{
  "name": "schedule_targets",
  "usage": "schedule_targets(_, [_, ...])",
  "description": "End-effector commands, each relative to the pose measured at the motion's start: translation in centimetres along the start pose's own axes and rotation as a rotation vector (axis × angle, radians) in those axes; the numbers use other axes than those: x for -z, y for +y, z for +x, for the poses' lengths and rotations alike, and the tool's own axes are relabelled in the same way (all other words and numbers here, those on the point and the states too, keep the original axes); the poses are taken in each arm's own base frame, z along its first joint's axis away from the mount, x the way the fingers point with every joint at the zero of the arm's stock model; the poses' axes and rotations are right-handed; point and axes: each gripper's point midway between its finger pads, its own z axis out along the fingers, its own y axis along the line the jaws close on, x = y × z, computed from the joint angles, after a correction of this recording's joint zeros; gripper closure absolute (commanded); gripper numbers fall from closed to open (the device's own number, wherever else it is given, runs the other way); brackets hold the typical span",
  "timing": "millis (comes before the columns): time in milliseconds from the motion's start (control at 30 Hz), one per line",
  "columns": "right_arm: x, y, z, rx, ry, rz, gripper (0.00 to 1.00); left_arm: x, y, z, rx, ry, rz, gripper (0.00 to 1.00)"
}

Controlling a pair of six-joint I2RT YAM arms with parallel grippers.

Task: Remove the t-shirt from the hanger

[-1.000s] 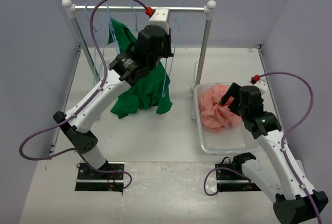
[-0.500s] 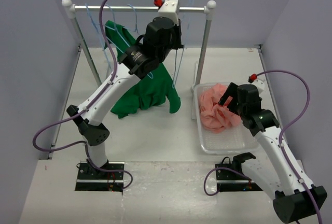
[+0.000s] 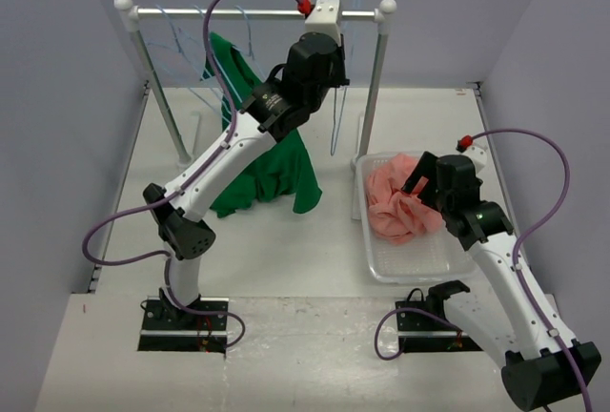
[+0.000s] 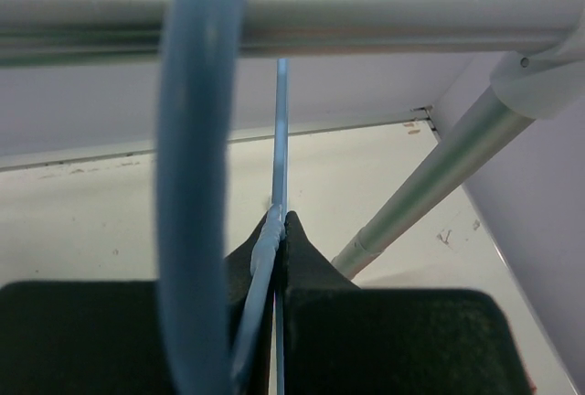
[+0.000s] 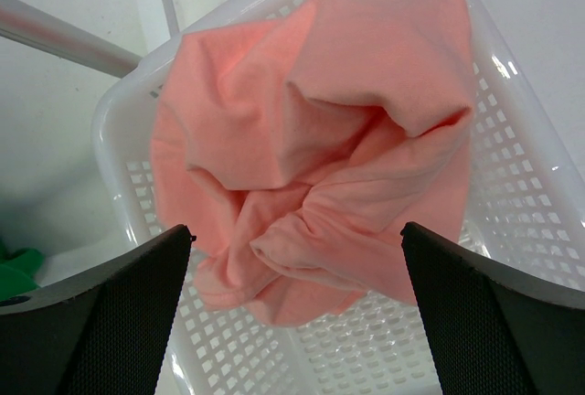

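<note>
The right gripper [image 5: 297, 229] was spread above the t-shirt [image 5: 311, 139], which lay crumpled in the white basket [image 5: 516, 166] at 3 o'clock on the table [image 3: 286, 240]. At 12 o'clock, the left gripper [image 4: 279, 230] pinched the hanger [image 4: 196, 185] at its twisted neck, with the hook crossing the rail [image 4: 384, 11].

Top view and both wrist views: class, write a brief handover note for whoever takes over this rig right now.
Left gripper: shut on the twisted neck of the hanger, up at the rail; I cannot tell whether the hook is seated.
Right gripper: open, above the t-shirt, which lies crumpled in the basket.
Done: the t-shirt is off the hanger.
Left: probably hook the bare hanger on the rail and let go.
</note>
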Motion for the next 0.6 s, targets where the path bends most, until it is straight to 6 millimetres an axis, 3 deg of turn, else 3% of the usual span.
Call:
schedule_targets(0, [-0.2,0.1,-0.9,0.004,-0.039,0.004,0.01,0.3,-0.1,-1.8,0.054,-0.066,-0.006,1.0])
schedule_targets(100, [-0.3,0.1,-0.9,0.005,-0.041,0.003,0.01,0.0,-0.1,-0.4,0.036,-0.034,0.001,1.0])
schedule_targets(200, [-0.3,0.1,-1.0,0.007,-0.041,0.003,0.01,-0.5,0.1,2.2,0.009,0.023,0.007,1.0])
schedule_targets(433, [-0.1,0.1,-1.0,0.009,-0.046,-0.003,0.01,0.1,0.2,4.6,-0.043,0.093,0.039,1.0])
schedule_targets(467, [-0.1,0.1,-1.1,0.01,-0.048,-0.001,0.01,1.1,-0.5,3.4,-0.045,0.064,0.076,1.0])
schedule_targets(567, [-0.1,0.1,-1.1,0.01,-0.052,-0.003,0.01,3.4,-1.4,2.2,-0.099,0.001,0.152,1.0])
